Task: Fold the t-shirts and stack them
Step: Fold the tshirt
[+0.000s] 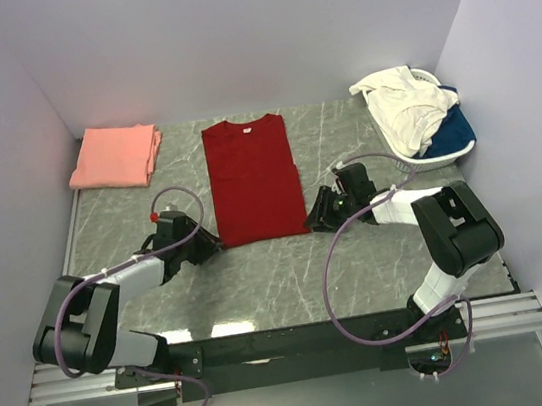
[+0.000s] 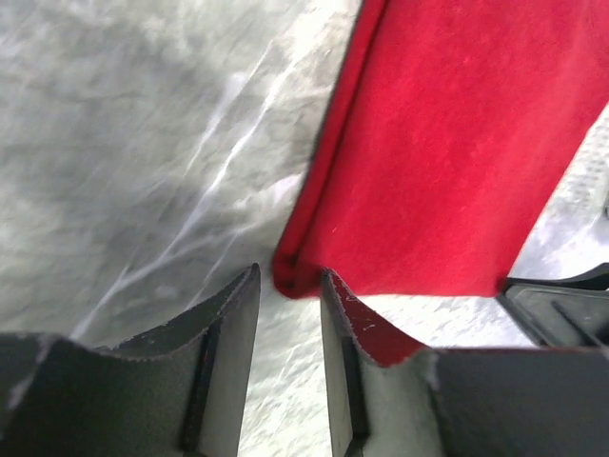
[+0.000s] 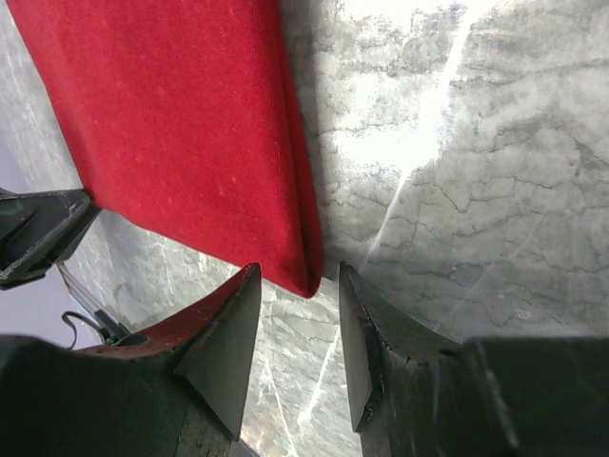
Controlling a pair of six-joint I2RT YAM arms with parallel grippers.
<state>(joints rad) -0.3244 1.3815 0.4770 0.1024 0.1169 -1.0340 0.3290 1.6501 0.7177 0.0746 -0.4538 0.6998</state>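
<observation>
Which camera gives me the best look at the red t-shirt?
The top external view: the whole red t-shirt lies there as a long strip on the table, collar at the far end. Each wrist view shows only the near part, its two corners just ahead of the left claw and the right claw.

My grey marbled table (image 1: 262, 280) carries three things: the deep red t-shirt (image 1: 253, 180) flat in the middle, the folded salmon pink t-shirt (image 1: 116, 156) far left, the white basket (image 1: 457, 148) far right.
</observation>
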